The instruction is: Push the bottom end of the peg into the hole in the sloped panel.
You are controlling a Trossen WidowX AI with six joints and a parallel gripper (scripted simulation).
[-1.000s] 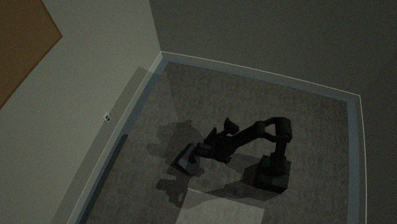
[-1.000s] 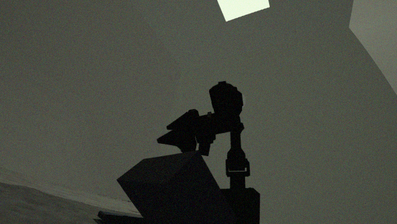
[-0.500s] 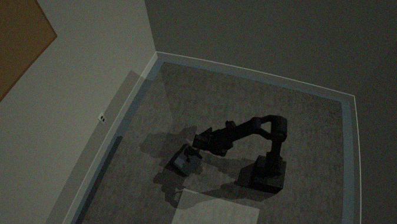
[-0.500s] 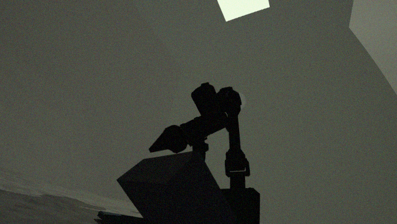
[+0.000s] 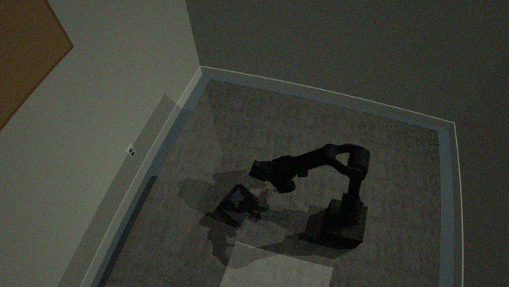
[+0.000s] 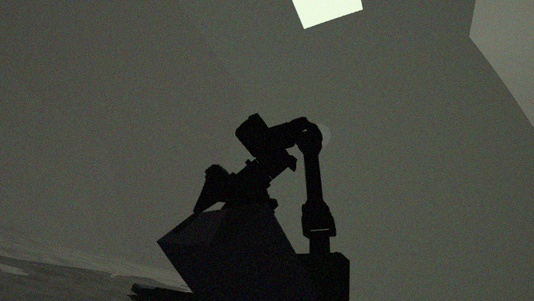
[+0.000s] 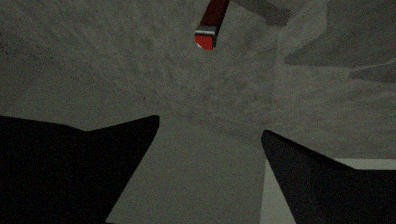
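Observation:
The red peg (image 7: pixel 205 41) shows at the top of the wrist view, with a pale band near its flat, squarish end; its other end is cut off by the frame. My gripper (image 7: pixel 210 127) is open and empty. Its fingers are wide apart, and the peg lies beyond and above the gap between them in that view. The dark sloped panel (image 5: pixel 236 198) (image 6: pixel 246 249) stands in front of the arm. The arm's wrist is over and close to it in the top and exterior views. The panel's hole cannot be made out, and the fingertips are hard to tell in the top and exterior views.
The robot base (image 5: pixel 349 223) (image 6: pixel 330 273) stands behind the panel. A pale bright patch (image 5: pixel 279 268) lies on the surface at the lower middle of the top view. Shadows of the arm and panel fall around them. A wall (image 5: pixel 124 75) rises at the left.

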